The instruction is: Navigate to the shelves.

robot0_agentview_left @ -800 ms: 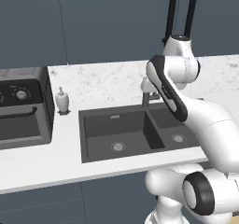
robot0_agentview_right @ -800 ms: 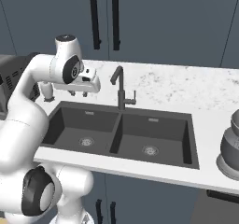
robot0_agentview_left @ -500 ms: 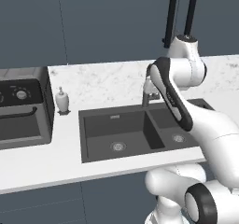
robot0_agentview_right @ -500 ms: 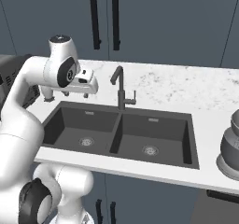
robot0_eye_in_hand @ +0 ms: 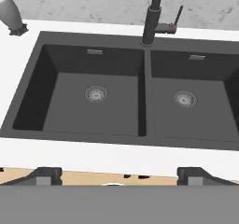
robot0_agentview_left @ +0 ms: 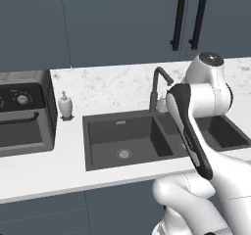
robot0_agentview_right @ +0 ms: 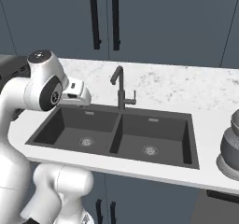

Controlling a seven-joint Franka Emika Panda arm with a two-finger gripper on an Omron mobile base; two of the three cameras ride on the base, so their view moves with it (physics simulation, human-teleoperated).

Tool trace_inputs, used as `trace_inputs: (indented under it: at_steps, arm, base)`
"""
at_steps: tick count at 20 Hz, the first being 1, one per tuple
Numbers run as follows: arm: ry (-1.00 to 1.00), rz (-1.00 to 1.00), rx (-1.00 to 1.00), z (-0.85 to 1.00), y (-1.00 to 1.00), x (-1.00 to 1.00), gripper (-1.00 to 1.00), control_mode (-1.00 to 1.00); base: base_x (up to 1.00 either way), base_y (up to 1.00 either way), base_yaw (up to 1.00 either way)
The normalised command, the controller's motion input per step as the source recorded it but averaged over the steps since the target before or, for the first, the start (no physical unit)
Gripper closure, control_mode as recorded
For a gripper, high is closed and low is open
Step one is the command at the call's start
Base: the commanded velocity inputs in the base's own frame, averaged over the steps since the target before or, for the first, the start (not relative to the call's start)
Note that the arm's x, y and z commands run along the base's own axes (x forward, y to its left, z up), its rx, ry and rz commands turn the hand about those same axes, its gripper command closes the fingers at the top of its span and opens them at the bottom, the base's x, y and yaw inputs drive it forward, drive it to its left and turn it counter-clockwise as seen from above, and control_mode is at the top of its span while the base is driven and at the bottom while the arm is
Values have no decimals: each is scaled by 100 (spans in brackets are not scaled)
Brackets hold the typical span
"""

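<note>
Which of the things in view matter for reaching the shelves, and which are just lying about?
Job in hand: the robot's open claw, carrying nothing.

Lying about: dark double-basin sink; tall dark metal faucet; small white soap dispenser; dark grey countertop oven; round grey appliance.

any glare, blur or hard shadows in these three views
Left base view: flat, even light, no glare on the countertop. Right base view: sink basins evenly dark, edges crisp. Hand view: sharp throughout, soft shading inside the basins, faucet cut off at the top edge.
</note>
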Motion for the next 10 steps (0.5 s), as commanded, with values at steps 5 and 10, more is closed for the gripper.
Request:
trace_inputs:
  at_steps: [5,10]
  arm:
    - [0,-1,0,1,0,-7,-100,100]
    - [0,0,0,0,0,0,-100,100]
  base:
    - [-26,-3,-10]
    - [-53,-46,-33]
